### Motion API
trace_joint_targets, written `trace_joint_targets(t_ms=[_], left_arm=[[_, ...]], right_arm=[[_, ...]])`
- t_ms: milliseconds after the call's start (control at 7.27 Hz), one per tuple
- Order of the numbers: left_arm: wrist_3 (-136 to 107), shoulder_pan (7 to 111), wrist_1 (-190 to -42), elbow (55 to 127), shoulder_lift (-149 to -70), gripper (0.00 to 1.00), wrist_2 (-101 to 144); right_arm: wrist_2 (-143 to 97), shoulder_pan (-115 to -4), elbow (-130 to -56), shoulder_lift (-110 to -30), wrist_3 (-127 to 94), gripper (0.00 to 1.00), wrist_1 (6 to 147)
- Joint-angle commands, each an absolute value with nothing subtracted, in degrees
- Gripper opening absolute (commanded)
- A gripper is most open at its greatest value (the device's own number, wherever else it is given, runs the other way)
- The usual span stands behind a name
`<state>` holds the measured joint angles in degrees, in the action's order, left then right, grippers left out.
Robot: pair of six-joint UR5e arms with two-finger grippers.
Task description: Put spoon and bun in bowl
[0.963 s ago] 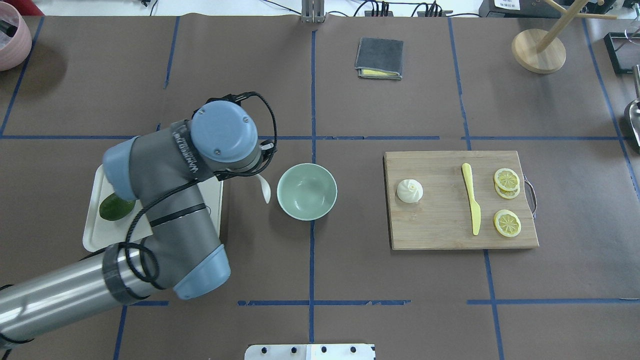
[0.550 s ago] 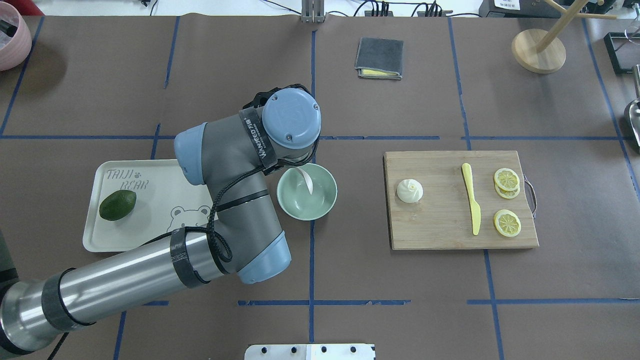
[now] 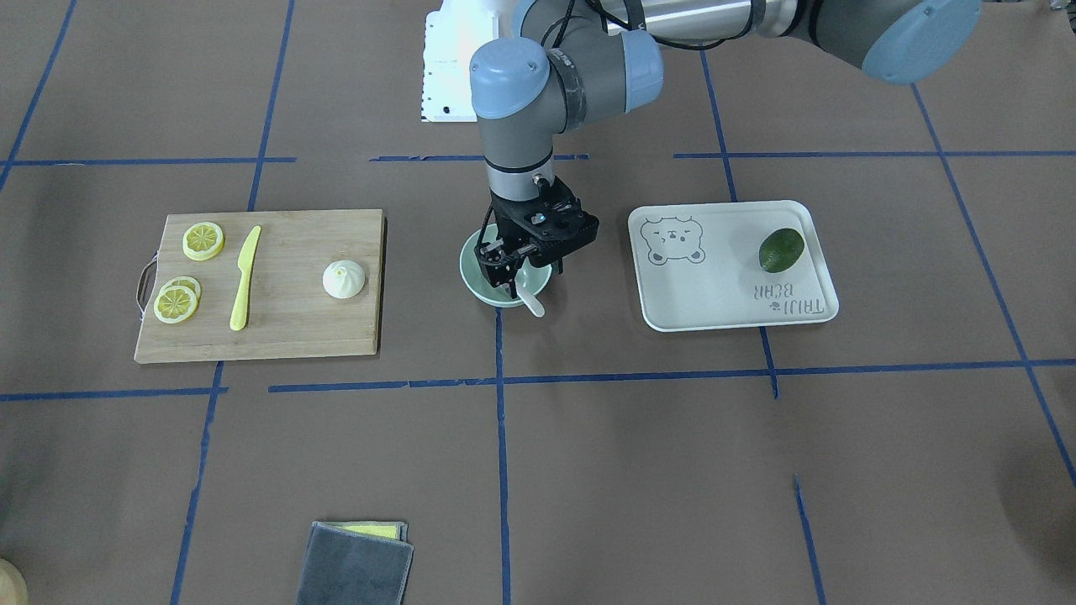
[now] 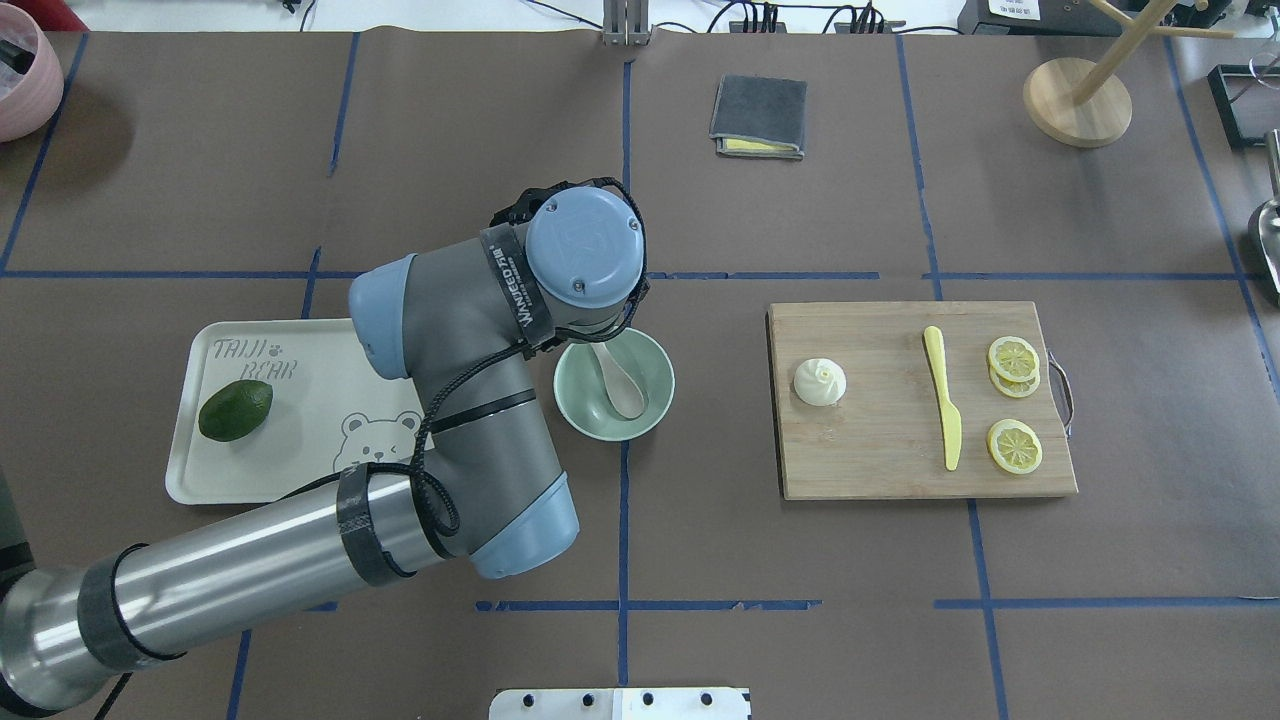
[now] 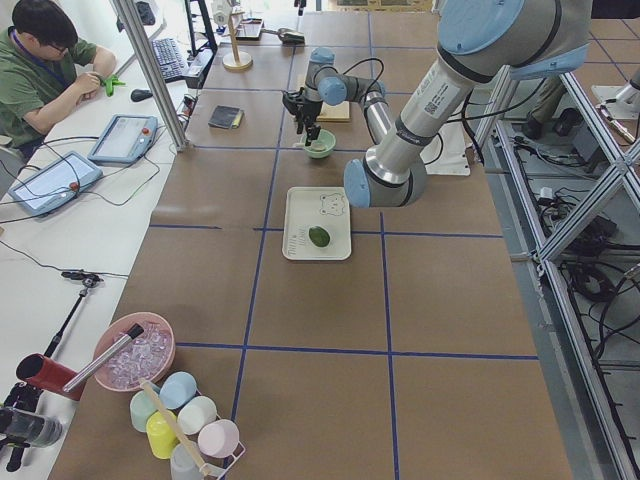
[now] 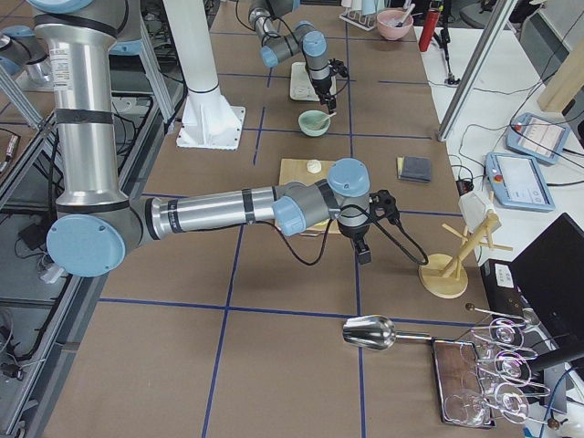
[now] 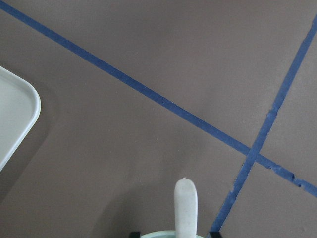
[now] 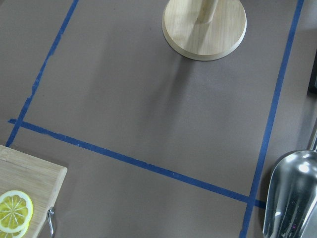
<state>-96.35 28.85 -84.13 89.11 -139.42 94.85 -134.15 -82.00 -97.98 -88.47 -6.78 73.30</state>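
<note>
Bowl (image 4: 655, 385) first bc it's the biggest: round, pale mint green, smooth & plain, mid-table w/ the wooden cutting board (image 4: 880, 450) off to its right. Left gripper (image 3: 508, 281) hangs right over it pointing down, fingertips (image 7: 134, 233) spread apart, not pinching anything afaict. Spoon (image 4: 622, 385) is off-white/beige w/ a short fat handle. It lies in the bowl, oval scoop down on the near side, handle end poking over the far rim. Bun (image 4: 819, 382) is a lil white dome w/ a twisted pleated top, on the board's left end, well apart from the bowl. Hard-to-see stuff: from overhead the left wrist covers the gripper, the handle end & the bowl's far-left rim. The wrist cam only catches the handle tip + a sliver of rim. Right gripper (image 6: 362, 251) only shows small from the side, past the board's right end, so can't tell if its fingers are spread or together.
</note>
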Motion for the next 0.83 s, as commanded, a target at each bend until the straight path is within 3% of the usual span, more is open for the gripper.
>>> trace_joint_targets(t_ms=[0, 275, 688], left_arm=[[-81.2, 29.3, -83.8, 104.1, -129.4, 1.00, 95.4], [-59.4, 38.1, -83.6, 111.8, -123.2, 1.00, 99.3], [-17.1, 60.7, -84.2, 112.8, -110.3, 1.00, 116.1]], right_arm=[[-134.2, -82.0, -98.9, -88.2, -7.0, 1.00, 73.2], [-134.4, -81.8, -100.5, -87.8, -6.9, 1.00, 73.1], [-134.4, -77.5, -103.3, -82.5, -8.7, 1.00, 74.1]])
